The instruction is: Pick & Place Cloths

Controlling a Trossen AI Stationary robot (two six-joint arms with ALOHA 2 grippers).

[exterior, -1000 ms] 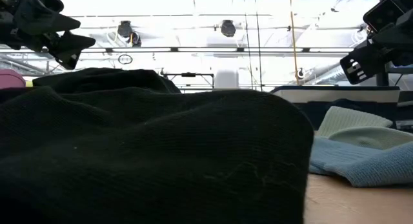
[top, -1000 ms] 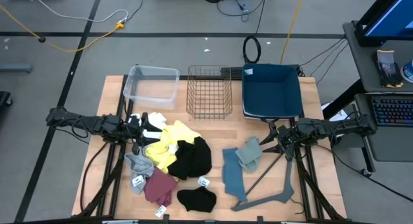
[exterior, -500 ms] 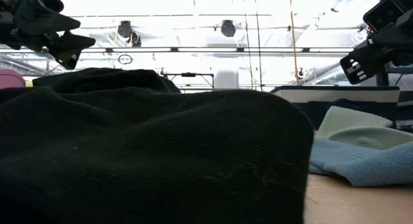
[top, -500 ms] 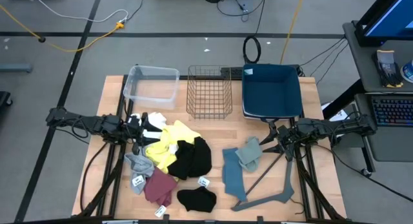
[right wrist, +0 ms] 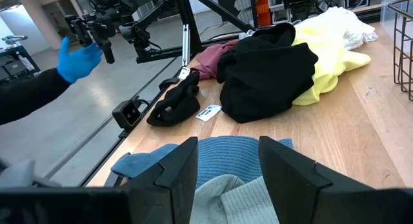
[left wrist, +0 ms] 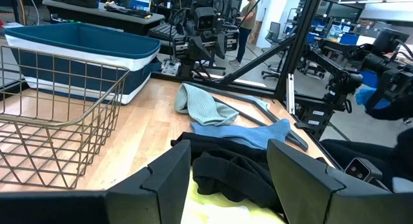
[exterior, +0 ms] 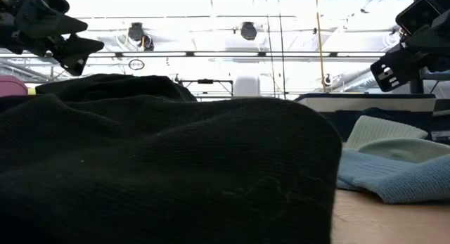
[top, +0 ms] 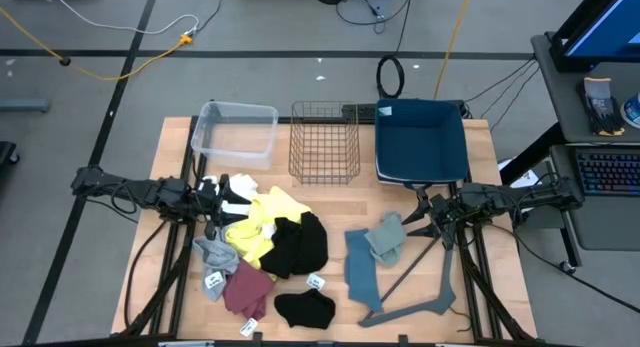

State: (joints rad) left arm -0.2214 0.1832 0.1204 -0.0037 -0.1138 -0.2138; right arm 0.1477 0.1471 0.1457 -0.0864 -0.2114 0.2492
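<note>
Cloths lie in a heap on the wooden table: white [top: 240, 186], yellow [top: 262, 219], black [top: 298, 244], grey [top: 215, 253], maroon [top: 245, 285], and a second small black one [top: 304, 308] near the front edge; blue-grey ones [top: 372, 249] lie apart to the right. My left gripper [top: 216, 197] hovers open above the white and yellow cloths at the table's left; in its wrist view its fingers [left wrist: 169, 175] stand over black and yellow cloth. My right gripper [top: 420, 220] hovers open beside the pale green-grey cloth [right wrist: 239, 198] on the right.
Along the far edge stand a clear plastic tub [top: 236, 131], a wire basket [top: 324, 141] and a dark blue fabric bin [top: 421, 139]. A grey metal frame piece [top: 420, 287] lies at the table's right front. A person's blue-gloved hand [right wrist: 79, 56] shows beyond the table.
</note>
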